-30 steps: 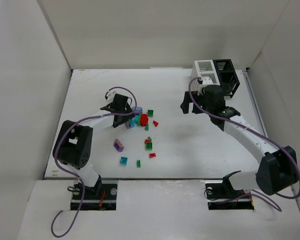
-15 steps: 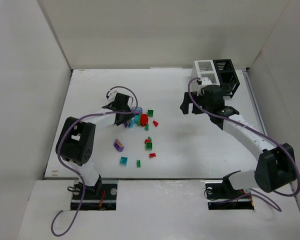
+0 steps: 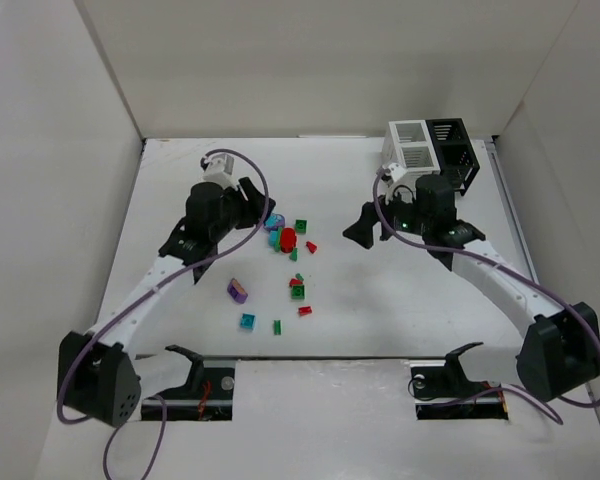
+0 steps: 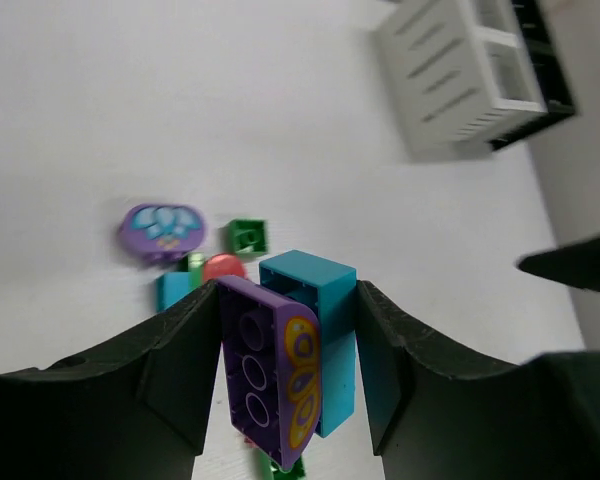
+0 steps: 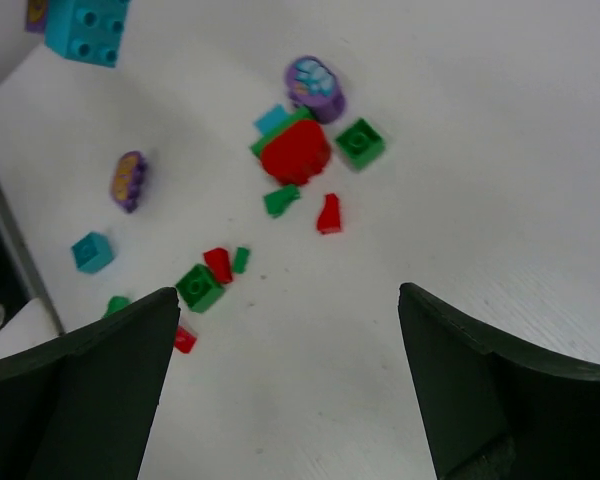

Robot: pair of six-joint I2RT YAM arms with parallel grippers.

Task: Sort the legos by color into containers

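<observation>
A purple lego (image 4: 275, 385) and teal lego (image 4: 325, 330) were gripped together by the left fingers (image 4: 180, 370); the right fingers (image 5: 110, 370) were spread wide, empty. A handover to the right fingers was judged next.

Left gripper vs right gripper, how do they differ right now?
Left gripper clamps a purple brick and a teal brick side by side; right gripper holds nothing. Left jaws are narrowed onto the bricks; right jaws stand wide open. Shared: both black, both by the lego pile.
</observation>
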